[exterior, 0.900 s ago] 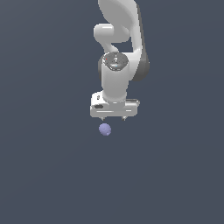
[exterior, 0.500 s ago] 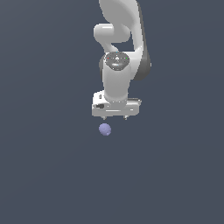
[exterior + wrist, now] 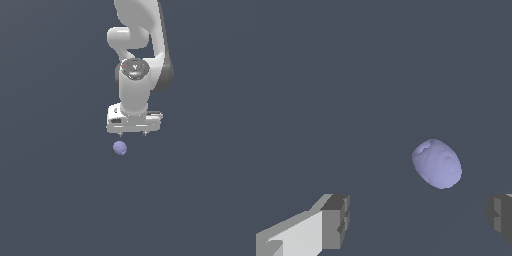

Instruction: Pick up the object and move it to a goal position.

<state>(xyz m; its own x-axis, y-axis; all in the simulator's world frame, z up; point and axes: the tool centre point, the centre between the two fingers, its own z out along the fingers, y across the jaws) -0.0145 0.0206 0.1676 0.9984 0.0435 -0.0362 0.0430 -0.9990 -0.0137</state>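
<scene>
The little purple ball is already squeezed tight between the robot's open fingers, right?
Not quite. The ball is not squeezed yet: in the wrist view it sits free, apart from both fingers. The end effector is indeed open, and the exterior view shows the ball just beyond its tips.

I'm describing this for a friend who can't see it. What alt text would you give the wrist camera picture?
A small lavender-blue ball lies on a plain dark grey floor, seen from just above. The two grey fingertips of the robot's open hand stand wide apart at the frame's edge, not touching the ball.
</scene>
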